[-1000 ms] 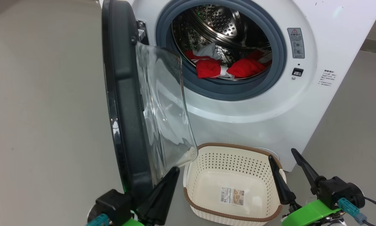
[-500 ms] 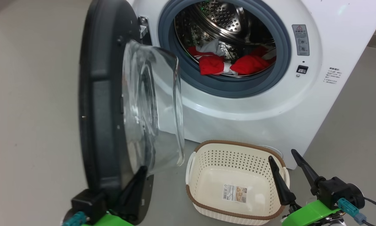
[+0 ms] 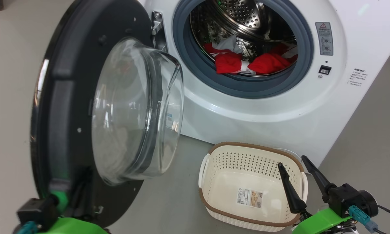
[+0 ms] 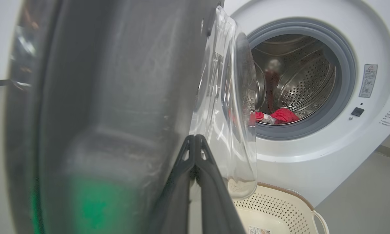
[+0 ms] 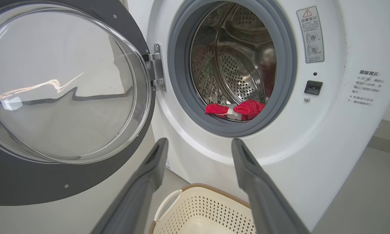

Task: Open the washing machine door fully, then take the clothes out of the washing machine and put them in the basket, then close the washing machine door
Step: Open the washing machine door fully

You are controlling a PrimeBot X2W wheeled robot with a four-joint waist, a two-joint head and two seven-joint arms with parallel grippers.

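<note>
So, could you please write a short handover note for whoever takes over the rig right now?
Left gripper: jaws shut, empty, tips by the inner face of the washing machine door.
Right gripper: jaws open, empty, above the basket.
The door is not yet fully open. The clothes lie inside the washing machine; the basket, on the floor before it, holds no clothes.
Under way: opening door fully.
Left: move clothes to basket, close door.
</note>
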